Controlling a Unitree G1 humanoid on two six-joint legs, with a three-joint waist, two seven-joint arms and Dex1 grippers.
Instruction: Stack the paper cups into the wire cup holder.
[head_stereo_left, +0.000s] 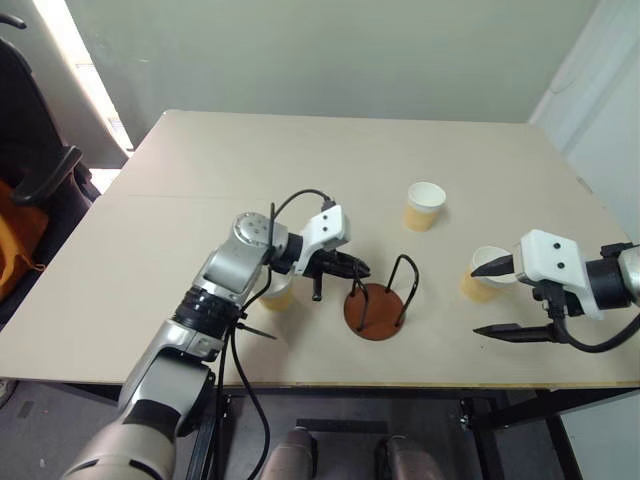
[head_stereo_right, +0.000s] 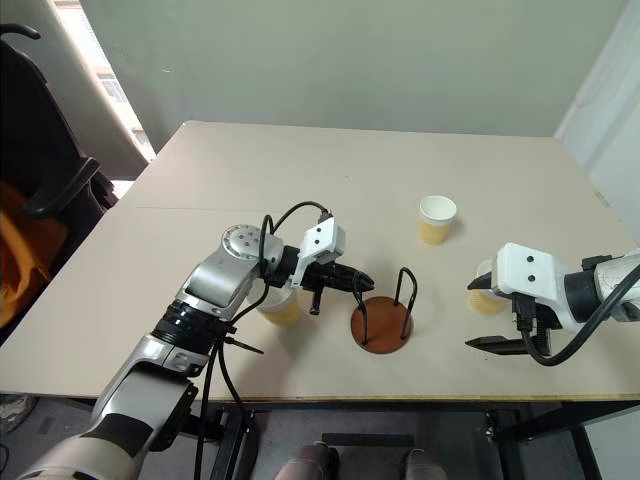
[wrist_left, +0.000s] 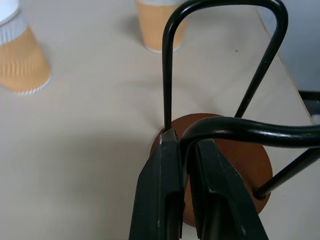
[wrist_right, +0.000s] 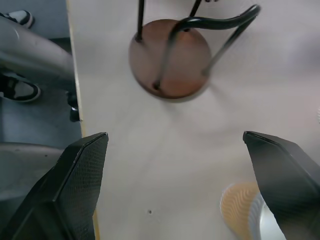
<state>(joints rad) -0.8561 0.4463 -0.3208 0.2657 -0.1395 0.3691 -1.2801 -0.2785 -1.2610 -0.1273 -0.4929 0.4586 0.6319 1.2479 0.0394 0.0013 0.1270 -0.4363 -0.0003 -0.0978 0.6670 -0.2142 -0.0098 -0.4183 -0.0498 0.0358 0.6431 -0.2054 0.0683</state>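
The wire cup holder (head_stereo_left: 375, 310) stands near the table's front edge: a reddish-brown disc with two black wire loops. My left gripper (head_stereo_left: 356, 268) reaches in from the left and is shut on the top corner of the nearer loop (wrist_left: 240, 131). One paper cup (head_stereo_left: 278, 294) stands upright behind my left wrist, partly hidden. A second cup (head_stereo_left: 425, 206) stands farther back. The third cup (head_stereo_left: 484, 272) is to the holder's right, just beyond my right gripper (head_stereo_left: 478, 300), which hovers open and holds nothing.
A black chair (head_stereo_left: 35, 170) with something orange on it stands off the table's left side. The table's front edge (head_stereo_left: 400, 383) runs close under both arms. Bare tabletop (head_stereo_left: 250, 170) stretches behind the cups.
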